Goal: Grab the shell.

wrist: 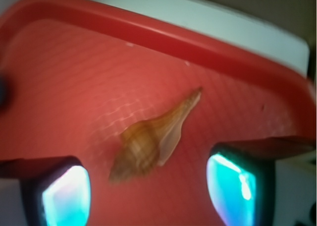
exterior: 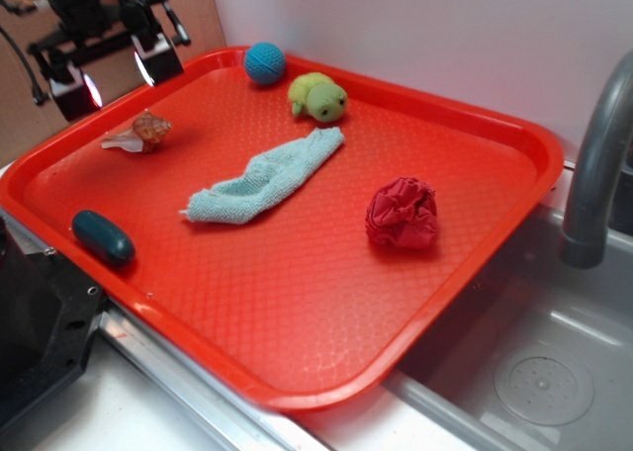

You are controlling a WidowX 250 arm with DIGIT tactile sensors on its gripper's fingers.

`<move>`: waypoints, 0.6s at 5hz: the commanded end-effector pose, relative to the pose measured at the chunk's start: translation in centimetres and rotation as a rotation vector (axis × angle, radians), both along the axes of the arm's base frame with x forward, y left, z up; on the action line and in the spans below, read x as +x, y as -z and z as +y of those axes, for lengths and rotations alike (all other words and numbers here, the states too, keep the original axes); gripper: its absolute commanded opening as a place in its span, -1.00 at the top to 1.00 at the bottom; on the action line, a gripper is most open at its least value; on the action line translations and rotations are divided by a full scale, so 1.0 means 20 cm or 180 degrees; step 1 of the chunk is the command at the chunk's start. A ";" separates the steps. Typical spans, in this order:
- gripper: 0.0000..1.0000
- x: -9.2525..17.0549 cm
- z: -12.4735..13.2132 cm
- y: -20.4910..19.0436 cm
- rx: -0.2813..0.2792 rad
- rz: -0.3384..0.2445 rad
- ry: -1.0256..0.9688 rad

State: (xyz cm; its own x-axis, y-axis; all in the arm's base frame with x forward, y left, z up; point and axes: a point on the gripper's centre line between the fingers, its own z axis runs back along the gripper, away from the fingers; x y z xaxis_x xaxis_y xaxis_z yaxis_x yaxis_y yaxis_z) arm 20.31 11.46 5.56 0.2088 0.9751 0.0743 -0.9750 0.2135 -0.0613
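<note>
The shell (exterior: pixel 141 133), tan-orange with a pale pointed tail, lies on the red tray (exterior: pixel 297 303) near its far left corner. My gripper (exterior: pixel 117 75) hangs open above and slightly behind it, with nothing between its fingers. In the wrist view the shell (wrist: pixel 151 137) lies diagonally on the tray, its tail pointing up and right. Its broad end sits just ahead of the gap between my two fingertips (wrist: pixel 65 194), and the gripper (wrist: pixel 148 194) is not touching it.
On the tray lie a blue ball (exterior: pixel 265 62), a green plush turtle (exterior: pixel 317 97), a light blue cloth (exterior: pixel 265 176), a crumpled red cloth (exterior: pixel 402 214) and a dark teal oval object (exterior: pixel 103 237). A sink (exterior: pixel 544 372) and grey faucet (exterior: pixel 598 154) are at the right.
</note>
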 end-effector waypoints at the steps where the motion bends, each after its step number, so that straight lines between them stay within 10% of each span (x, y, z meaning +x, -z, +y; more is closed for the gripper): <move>1: -1.00 0.04 0.03 0.13 -0.0008 0.0081 -0.0163; 2: -1.00 0.04 0.00 0.20 -0.0109 0.0247 -0.0230; 3: 1.00 0.01 -0.03 0.22 -0.0103 0.0292 -0.0281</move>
